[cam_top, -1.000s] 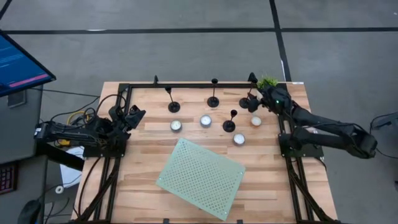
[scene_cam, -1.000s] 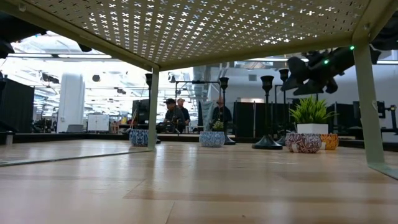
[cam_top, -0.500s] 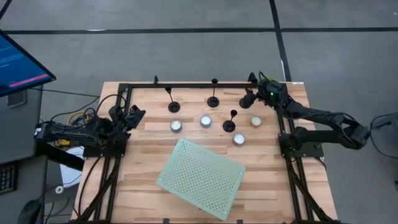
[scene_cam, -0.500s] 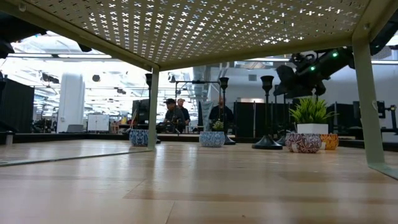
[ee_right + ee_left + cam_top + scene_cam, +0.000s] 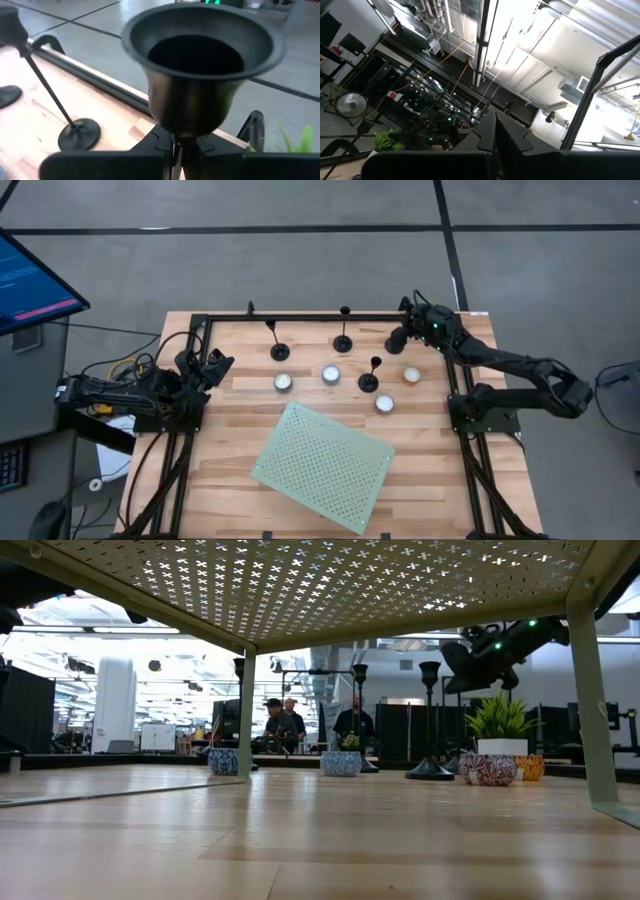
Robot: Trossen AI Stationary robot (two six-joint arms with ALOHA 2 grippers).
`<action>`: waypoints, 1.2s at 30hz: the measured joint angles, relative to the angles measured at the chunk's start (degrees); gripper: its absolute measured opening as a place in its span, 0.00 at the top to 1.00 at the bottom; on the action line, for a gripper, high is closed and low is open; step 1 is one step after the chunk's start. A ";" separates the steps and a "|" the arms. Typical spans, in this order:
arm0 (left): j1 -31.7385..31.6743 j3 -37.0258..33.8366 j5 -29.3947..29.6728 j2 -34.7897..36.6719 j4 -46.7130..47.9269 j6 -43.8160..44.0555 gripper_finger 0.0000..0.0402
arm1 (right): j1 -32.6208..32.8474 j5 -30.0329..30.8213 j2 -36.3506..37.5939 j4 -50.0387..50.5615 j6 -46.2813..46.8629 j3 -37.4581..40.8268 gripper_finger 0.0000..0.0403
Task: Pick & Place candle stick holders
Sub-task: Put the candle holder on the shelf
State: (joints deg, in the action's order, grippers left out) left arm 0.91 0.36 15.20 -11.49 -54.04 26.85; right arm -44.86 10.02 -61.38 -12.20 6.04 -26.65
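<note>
Candle stick holders (image 5: 343,342) behind tealights (image 5: 331,374)

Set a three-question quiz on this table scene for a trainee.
1. True or false: the right pincer is shut on a candle stick holder.
2. How many other holders stand free on the table? A two, B three, C four.
3. Fill in: ___ white tealights lie on the table.
Key: 1 true; 2 B; 3 four.
</note>
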 joint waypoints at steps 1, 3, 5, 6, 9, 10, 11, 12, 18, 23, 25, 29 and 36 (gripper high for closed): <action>-0.02 0.00 0.02 0.00 0.00 -0.02 0.98 | 0.00 0.13 0.69 0.50 0.00 -0.02 0.99; -0.02 0.00 0.02 -0.20 0.00 -0.02 0.98 | -0.04 0.35 2.27 3.45 -0.01 -1.12 0.99; -0.02 0.00 0.02 -0.43 0.00 -0.02 0.98 | -0.28 0.36 4.11 7.39 -0.66 -3.41 0.99; 0.00 0.00 0.04 -0.69 0.00 -0.02 0.98 | -0.33 0.39 5.07 9.56 -1.28 -4.91 0.99; -0.02 0.00 0.02 -1.38 0.00 -0.02 0.98 | -0.33 0.58 7.60 16.85 -3.40 -10.44 0.99; 0.00 0.00 0.02 -1.67 0.00 -0.02 0.98 | -0.24 0.79 8.44 19.08 -4.07 -12.66 1.00; -0.02 0.00 0.02 -2.00 0.00 -0.02 0.98 | -0.16 1.16 9.19 21.20 -4.70 -14.98 1.00; -0.02 0.00 0.02 -2.29 0.00 -0.01 0.98 | 0.10 1.84 10.00 23.28 -4.99 -17.63 1.00; 0.00 0.00 0.02 -3.32 0.00 0.39 0.98 | 5.03 2.52 13.12 33.13 -6.64 -32.62 1.00; -0.02 0.00 0.01 -3.30 -0.32 0.42 0.99 | 16.42 2.17 13.96 37.68 -5.43 -39.98 1.00; -0.01 0.00 0.00 -3.30 -0.42 0.42 0.98 | 22.62 2.49 13.85 37.40 -3.42 -40.77 1.00; -0.01 0.00 0.00 -3.30 -0.48 0.44 0.99 | 36.38 8.73 12.98 36.35 -0.12 -40.81 1.00; 0.00 0.00 0.00 -3.30 -0.92 0.44 0.98 | 60.65 21.22 6.77 27.84 1.11 -40.81 1.00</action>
State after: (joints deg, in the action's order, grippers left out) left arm 0.90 0.36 15.20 -14.79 -54.97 27.30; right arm 15.79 31.24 -54.61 15.64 7.16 -67.46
